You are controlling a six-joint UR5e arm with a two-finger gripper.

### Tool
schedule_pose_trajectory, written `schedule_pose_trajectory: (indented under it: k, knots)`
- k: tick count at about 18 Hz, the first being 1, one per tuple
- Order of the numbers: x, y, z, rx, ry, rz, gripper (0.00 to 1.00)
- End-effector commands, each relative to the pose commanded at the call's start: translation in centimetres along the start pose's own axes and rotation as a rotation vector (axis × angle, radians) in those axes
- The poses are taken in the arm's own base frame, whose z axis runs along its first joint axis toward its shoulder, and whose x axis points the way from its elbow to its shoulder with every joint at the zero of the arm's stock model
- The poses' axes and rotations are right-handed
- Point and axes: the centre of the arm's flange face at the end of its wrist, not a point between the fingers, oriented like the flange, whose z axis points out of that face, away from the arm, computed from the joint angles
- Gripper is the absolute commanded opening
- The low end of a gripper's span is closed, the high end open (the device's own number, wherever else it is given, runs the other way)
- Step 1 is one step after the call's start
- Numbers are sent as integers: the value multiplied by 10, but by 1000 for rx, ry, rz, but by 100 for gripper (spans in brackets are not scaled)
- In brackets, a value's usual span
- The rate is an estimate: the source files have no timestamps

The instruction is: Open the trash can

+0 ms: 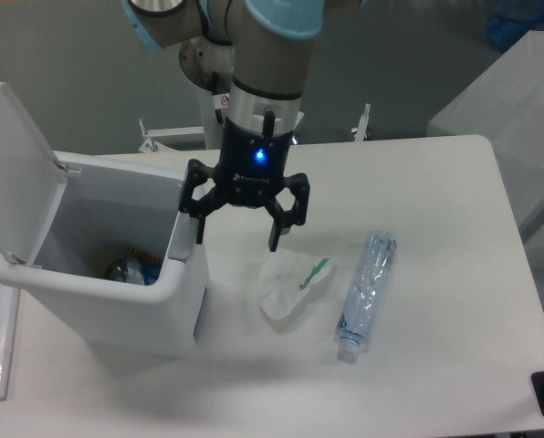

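Two fingers (197, 230) spread wide, nothing between them — my gripper (237, 233) hangs open just left of frame center, one fingertip right by the near-right rim of the trash can (108, 315), the other fingertip over bare surface above a crumpled white wrapper (288, 284). I can't tell whether that left fingertip touches the grey tab (179, 242) on the rim or sits just above it.

Moving outward: the trash can fills the left side of the frame, and its lid (16, 173) stands up at the upper left, hinged open and leaning back. Inside, low down, I can see a bit of rubbish. So I judge the job essentially done — the bin is open.

Further right, the wrapper lies just beside the bin, and a clear plastic bottle (366, 292) lies on its side right of that, both on the white surface (436, 201).

Risks now: if I lift away carelessly, my left finger could snag the rim and drag or tip the bin. A sideways swing could sweep the wrapper or roll the bottle. And a jolt to the body might drop that lid shut, undoing everything.
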Motion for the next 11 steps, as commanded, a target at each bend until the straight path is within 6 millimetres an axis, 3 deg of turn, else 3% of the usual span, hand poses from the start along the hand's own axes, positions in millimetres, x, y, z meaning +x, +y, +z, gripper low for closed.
schedule_pose_trajectory:
  k: [3,8,11]
  knots:
    - [-44,0,6,-9,-23,38,100]
    - [-171,19,40,-64,-59,55,100]
    - [-213,20,60,-113,-94,130,100]
